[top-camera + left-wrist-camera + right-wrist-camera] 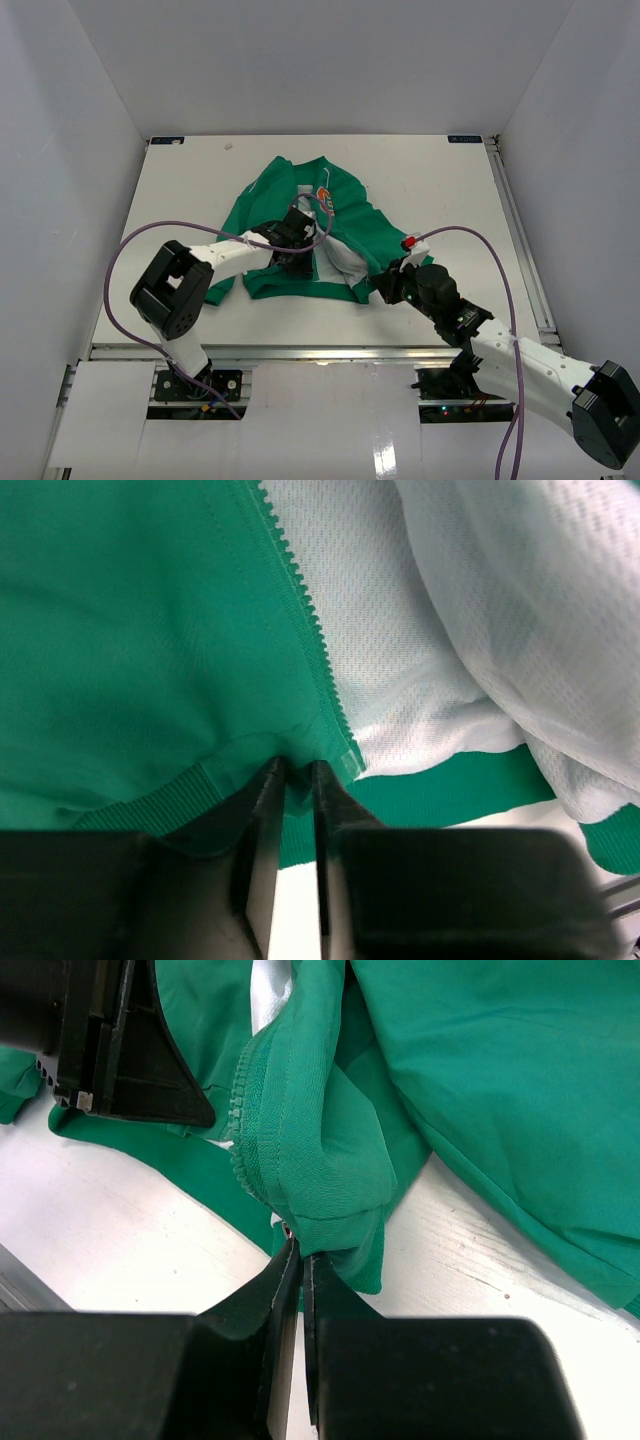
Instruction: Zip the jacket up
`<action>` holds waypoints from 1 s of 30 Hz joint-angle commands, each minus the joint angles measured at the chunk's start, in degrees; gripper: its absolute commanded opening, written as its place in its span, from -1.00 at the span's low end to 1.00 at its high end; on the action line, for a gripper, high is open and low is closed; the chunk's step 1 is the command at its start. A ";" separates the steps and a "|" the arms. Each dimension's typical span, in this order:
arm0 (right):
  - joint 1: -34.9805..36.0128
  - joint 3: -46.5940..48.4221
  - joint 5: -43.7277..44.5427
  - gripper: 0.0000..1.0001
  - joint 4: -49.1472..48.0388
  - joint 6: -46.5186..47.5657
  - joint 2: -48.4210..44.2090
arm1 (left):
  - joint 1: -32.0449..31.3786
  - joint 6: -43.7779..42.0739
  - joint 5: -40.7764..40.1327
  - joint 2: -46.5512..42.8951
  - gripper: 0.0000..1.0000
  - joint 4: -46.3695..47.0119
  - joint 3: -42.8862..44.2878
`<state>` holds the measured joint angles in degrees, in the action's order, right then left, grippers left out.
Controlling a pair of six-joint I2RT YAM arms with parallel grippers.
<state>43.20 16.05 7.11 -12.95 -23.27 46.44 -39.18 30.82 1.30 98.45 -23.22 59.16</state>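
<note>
Left gripper: two black fingers drawn close together, pinching the ribbed hem of a small green fabric jacket, right at the foot of one row of green zipper teeth.
Right gripper: jaws all but closed, nipping a bunched fold of the jacket's hem at the foot of the other zipper row.
Between the grippers: the two front edges lie apart, with pale mesh lining showing in the gap.
Jacket: rumpled and open on the white table, near its middle, hem toward the arms, orange chest emblem facing up.
Step in hand: probably lining up the two bottom zipper ends; nothing looks zipped yet.
Next move: likely bringing both hem ends together, taut and level, so the zipper can engage. The slider cannot be made out.
</note>
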 commanded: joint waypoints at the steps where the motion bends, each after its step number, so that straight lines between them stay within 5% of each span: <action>1: -0.13 1.14 -0.11 -0.85 -0.94 1.12 -1.23 | -0.28 -0.24 -1.65 0.10 -0.56 -1.41 2.05; 3: -0.13 1.08 0.00 -0.84 -0.94 1.19 -1.42 | -0.28 -0.31 -2.49 0.46 -0.57 -2.12 2.33; 7: -0.13 1.00 0.00 -0.85 -0.94 1.20 -1.61 | -0.28 -0.50 -2.96 0.85 -0.21 -2.79 2.88; 11: -0.13 0.91 0.07 -0.85 -1.02 1.21 -1.61 | -0.59 -0.72 -3.74 0.57 -0.07 -2.78 3.11; 24: -0.13 0.54 0.26 -0.84 -1.02 1.29 -2.14 | -0.99 0.05 -3.64 3.87 -0.08 -3.45 5.53; 30: -0.13 0.21 0.27 -0.84 -1.02 1.21 -2.58 | -0.99 0.38 -4.41 4.32 -0.43 -4.00 5.06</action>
<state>43.20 16.05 7.14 -12.93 -22.87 44.92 -39.88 30.96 -2.06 102.56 -26.57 63.60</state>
